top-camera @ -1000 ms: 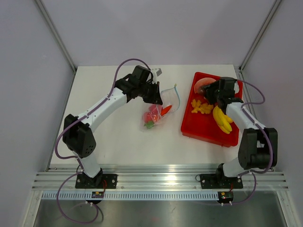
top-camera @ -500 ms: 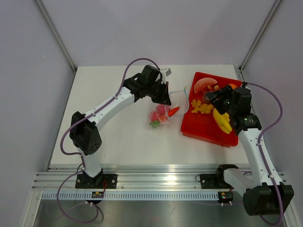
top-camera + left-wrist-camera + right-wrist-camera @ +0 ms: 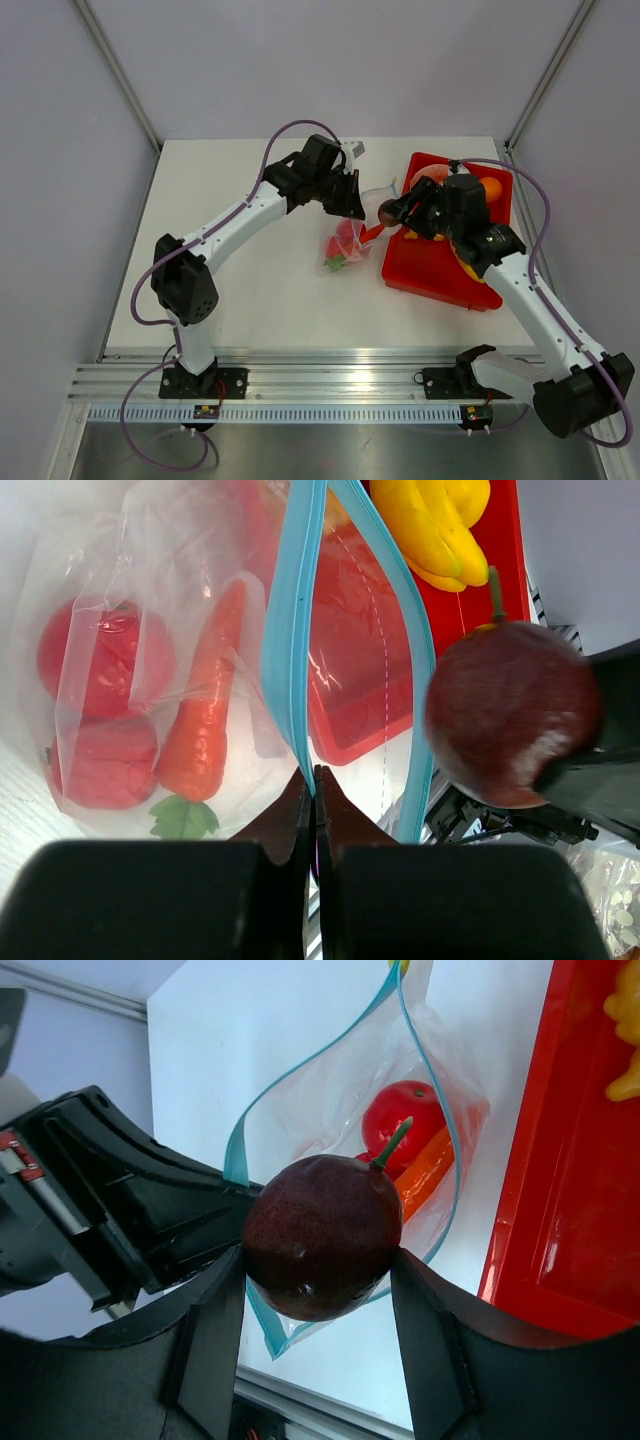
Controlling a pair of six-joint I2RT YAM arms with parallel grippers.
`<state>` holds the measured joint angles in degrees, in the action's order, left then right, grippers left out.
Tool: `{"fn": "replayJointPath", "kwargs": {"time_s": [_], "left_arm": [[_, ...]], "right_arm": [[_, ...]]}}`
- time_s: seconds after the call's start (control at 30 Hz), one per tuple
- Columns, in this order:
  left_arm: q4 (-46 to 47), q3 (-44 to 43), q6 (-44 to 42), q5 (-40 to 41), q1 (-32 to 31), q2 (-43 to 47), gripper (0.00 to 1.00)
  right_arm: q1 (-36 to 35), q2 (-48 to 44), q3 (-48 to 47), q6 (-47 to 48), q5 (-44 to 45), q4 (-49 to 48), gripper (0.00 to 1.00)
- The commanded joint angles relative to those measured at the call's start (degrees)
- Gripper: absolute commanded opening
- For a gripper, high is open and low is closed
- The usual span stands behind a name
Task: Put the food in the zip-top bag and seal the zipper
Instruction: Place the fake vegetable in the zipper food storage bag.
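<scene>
Left end effector (image 3: 315, 792) pinches the zipper (image 3: 292, 630), holding open the zip-top bag (image 3: 120, 600); right end effector (image 3: 318, 1285) clamps a dark-red fruit (image 3: 320, 1230) at its mouth.

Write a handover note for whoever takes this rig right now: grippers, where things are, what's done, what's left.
Left gripper: shut on one side of the zipper, holding the bag mouth open.
Right gripper: shut on a dark red fruit, held at the open mouth, not yet inside.
Done: a carrot and red fruits lie in the bag.
Left: drop the dark red fruit in, bring over the bananas and other food from the red tray, then seal the zipper.
</scene>
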<state>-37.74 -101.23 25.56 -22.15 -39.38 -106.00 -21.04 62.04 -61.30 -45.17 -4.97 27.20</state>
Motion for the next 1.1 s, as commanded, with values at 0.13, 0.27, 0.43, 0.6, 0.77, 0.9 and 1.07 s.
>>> {"fn": "replayJointPath", "kwargs": {"time_s": [0.13,0.27,0.43,0.6,0.77,0.9,1.07], "left_arm": [[1.88,-0.20,0.02,-0.88,-0.26,0.88,0.00],[1.70,0.07,-0.25,-1.23,-0.26,1.23,0.00],[2.14,1.38,0.01,-1.75,-0.26,1.93,0.00],[2.58,2.18,0.10,-2.10,-0.26,2.28,0.00],[2.40,2.09,0.10,-2.11,-0.26,2.46,0.00],[2.05,2.09,0.01,-1.67,-0.26,2.64,0.00],[2.14,1.91,0.19,-1.58,-0.26,2.46,0.00]], "right_arm": [[-1.37,6.16,-2.25,1.22,2.42,-2.68,0.44],[-1.64,8.97,-2.86,1.48,2.68,-3.82,0.46],[-1.73,11.96,-5.23,2.10,3.74,-3.47,0.49],[-1.73,14.33,-6.46,2.45,3.92,-3.47,0.50],[-1.90,17.05,-9.01,3.42,3.22,-2.07,0.69],[-2.17,16.19,-9.63,3.77,3.48,-0.92,0.82],[-2.16,13.03,-10.24,4.74,4.62,1.10,0.83]]}}
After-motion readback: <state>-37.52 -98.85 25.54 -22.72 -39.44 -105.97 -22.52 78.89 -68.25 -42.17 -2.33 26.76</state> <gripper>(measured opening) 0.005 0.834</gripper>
